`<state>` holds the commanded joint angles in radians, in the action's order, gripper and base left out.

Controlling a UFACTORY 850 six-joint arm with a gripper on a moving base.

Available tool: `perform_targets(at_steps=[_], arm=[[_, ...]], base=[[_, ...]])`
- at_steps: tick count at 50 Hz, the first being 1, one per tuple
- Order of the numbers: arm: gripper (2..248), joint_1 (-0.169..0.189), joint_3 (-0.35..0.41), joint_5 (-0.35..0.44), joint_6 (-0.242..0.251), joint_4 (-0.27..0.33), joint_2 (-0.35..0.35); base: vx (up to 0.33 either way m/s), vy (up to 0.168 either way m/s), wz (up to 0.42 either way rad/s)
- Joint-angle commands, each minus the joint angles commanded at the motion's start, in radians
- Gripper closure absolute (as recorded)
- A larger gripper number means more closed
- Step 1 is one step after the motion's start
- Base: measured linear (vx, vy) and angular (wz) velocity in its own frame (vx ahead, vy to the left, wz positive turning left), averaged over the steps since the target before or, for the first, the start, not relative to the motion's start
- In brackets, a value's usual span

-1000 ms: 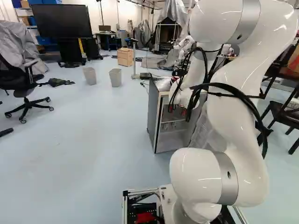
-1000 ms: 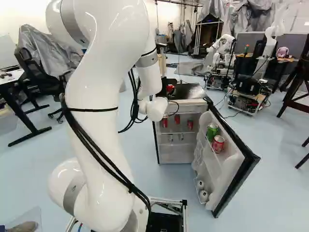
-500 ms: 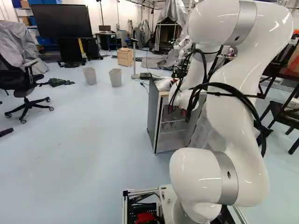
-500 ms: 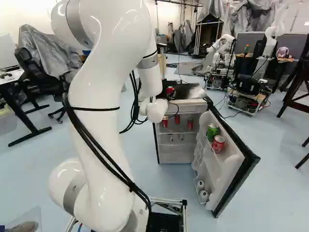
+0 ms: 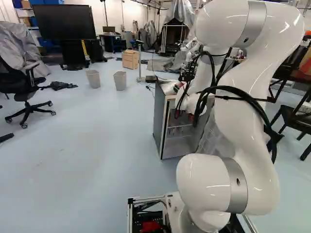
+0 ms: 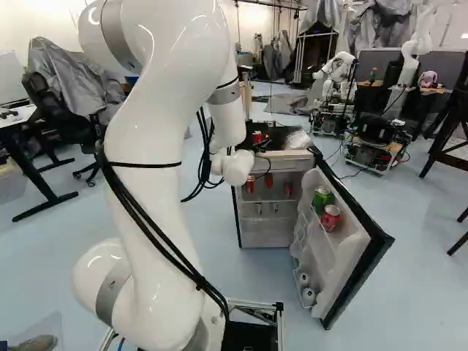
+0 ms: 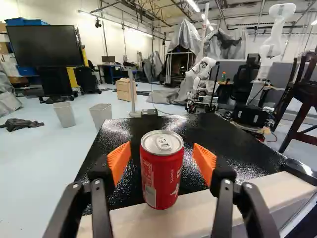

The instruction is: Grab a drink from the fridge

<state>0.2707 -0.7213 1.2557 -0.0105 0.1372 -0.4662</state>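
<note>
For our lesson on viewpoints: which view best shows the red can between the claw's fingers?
The wrist view: the red can is close, lid and side plain, inside the open claw. The right base view shows only a small red patch; so does the left base view.

The big white arm (image 6: 146,183) goes up from the bottom of both base views. High up, it bends and comes down to its round white wrist (image 6: 238,167), just above the middle of the right base view. Black cords (image 6: 197,281) hug it. The black gripper (image 6: 257,136) has its two fingers spread, orange pads (image 7: 119,161) apart.
</note>
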Motion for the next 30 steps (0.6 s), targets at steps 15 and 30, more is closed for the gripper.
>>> perform_targets(at_steps=[15,30], arm=[[3,0.001,0.048,0.000,0.000,0.000,0.037],[3,0.008,0.133,0.000,0.000,0.000,0.122]], base=[[0.000,0.000,0.000],[0.000,0.000,0.000]])
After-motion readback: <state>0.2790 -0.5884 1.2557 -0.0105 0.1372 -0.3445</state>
